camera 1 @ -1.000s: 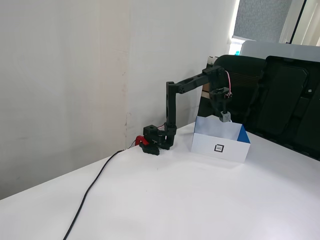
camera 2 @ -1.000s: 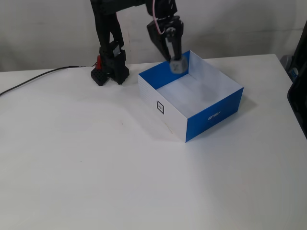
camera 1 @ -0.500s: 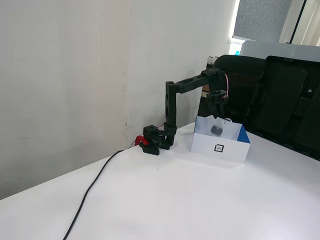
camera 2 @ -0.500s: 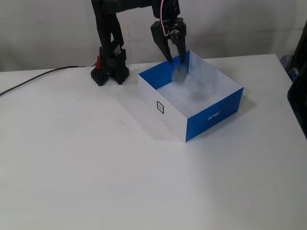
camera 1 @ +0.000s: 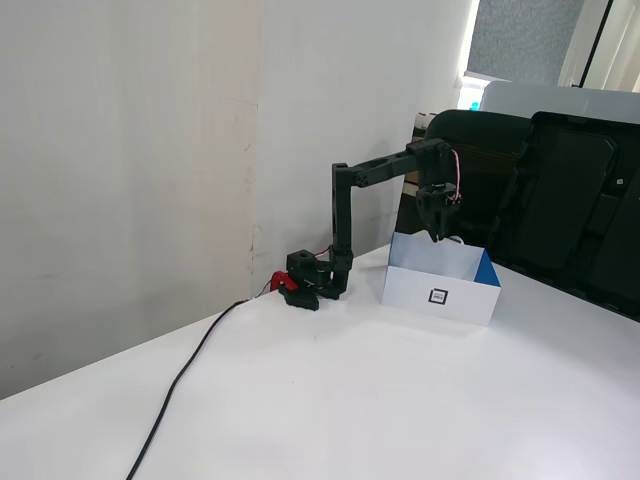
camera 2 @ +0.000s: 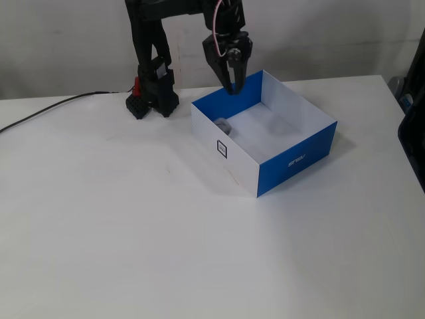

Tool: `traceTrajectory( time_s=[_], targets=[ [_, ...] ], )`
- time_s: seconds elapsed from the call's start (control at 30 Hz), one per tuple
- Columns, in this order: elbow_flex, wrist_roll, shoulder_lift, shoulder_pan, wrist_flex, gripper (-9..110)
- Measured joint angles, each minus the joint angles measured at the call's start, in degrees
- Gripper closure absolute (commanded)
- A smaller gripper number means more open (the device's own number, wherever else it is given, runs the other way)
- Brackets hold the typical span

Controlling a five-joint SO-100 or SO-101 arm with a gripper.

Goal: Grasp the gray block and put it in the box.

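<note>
- Fixed views from two sides show a black robot arm (camera 2: 149, 40) on a white table (camera 2: 133, 232), with an open box (camera 2: 292, 159) just beside it.
- One fixed view looks from farther off, along a pale wall (camera 1: 130, 150). The arm's base (camera 1: 318, 276) sits near the table's far edge, with a small red part (camera 1: 280, 281) at its left side. An upright link rises from the base and a second link reaches to the right, ending above the box (camera 1: 440, 295).
- In that view the gripper (camera 1: 437, 238) points down, its tips just above the box's back rim. Whether its fingers are apart cannot be told there.
- The other fixed view looks down from closer. The gripper (camera 2: 231, 88) hangs over the box's far left corner, fingers pointing down and slightly apart, with nothing between them.
- The gray block (camera 2: 222, 125) lies inside the box, on its white floor, close against the blue inner wall on the near left side. It is clear of the gripper, below it and a little nearer the camera. From the farther view the block is hidden by the box wall.
- The box is low and rectangular, white outside on the left face and blue on the right face, with a small black square marker (camera 2: 222, 149) on the white face.
- A black cable (camera 1: 185, 375) runs from the arm's base across the table toward the near left.
- Dark chairs (camera 1: 560, 200) stand behind the table on the right of the farther view.
</note>
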Motion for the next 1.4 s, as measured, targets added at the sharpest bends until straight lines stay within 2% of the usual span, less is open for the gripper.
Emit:
traceTrajectory(
  time_s=[0.2, 0.53, 0.73, 1.13, 1.4],
  targets=[
    [0.0, 0.0, 2.9, -10.0, -0.1, 101],
    [0.0, -0.7, 4.7, -33.0, -0.1, 101],
    [1.9, -0.7, 9.4, -44.0, -3.4, 101],
    [28.2, 4.0, 25.0, -55.4, -21.7, 101],
    [55.3, 7.4, 49.1, -56.5, -37.7, 101]
  ],
)
